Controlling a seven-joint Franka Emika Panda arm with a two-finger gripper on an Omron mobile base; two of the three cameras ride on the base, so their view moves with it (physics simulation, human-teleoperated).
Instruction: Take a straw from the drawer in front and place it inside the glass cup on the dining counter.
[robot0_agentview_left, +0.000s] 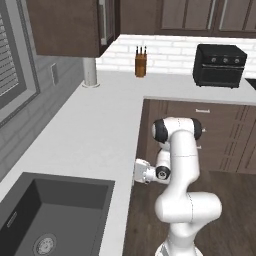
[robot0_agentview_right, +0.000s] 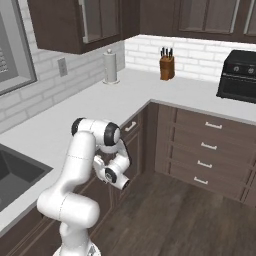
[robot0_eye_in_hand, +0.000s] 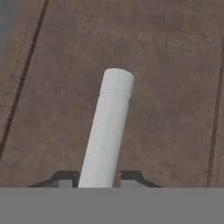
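2 jaws (robot0_eye_in_hand: 99, 177) clamped on pale straw (robot0_eye_in_hand: 108, 127), above wood floor (robot0_eye_in_hand: 175, 65).

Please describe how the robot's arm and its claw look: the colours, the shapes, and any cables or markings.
The arm is made of thick, rounded, glossy white segments with dark joint caps at the bends. No cables or markings are visible on it. The claw has two small dark finger tips, seen in the hand view.

base views flank arm (robot0_agentview_left: 180, 170), sharing corner worktop (robot0_agentview_right: 125, 95), hand view down on wood floor
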